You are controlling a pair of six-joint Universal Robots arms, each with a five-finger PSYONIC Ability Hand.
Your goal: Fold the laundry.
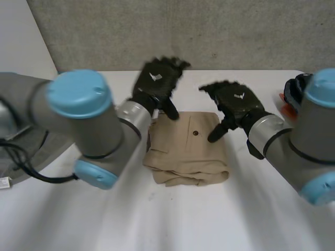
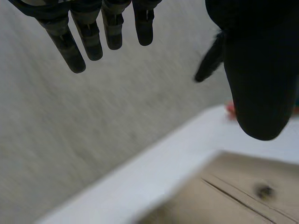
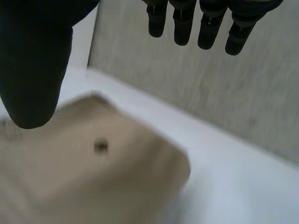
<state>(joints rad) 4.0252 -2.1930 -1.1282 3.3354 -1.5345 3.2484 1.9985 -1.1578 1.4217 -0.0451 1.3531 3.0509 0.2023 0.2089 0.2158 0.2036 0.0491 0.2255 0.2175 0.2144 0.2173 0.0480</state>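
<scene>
Beige folded garment (image 1: 188, 154) with 1 dark button (image 1: 196, 133) lies on white table (image 1: 157, 219), under both thumbs. Above its far left corner: left hand (image 1: 156, 81), fingers straight, holding nothing. Above far right corner: right hand (image 1: 235, 102), fingers spread, empty. White mark on each hand's back, unreadable.

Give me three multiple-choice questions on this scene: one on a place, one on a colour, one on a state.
1. Where is the folded garment? A) flat on the table B) hanging off the table's edge C) draped over an arm
2. Its colour? A) blue B) beige C) red
3. The left robot hand is: A) pinching cloth B) a fist C) open, holding nothing
Answers: A, it lies flat on the white top; B, the fabric is tan; C, its wrist view shows straight, empty fingers.
</scene>
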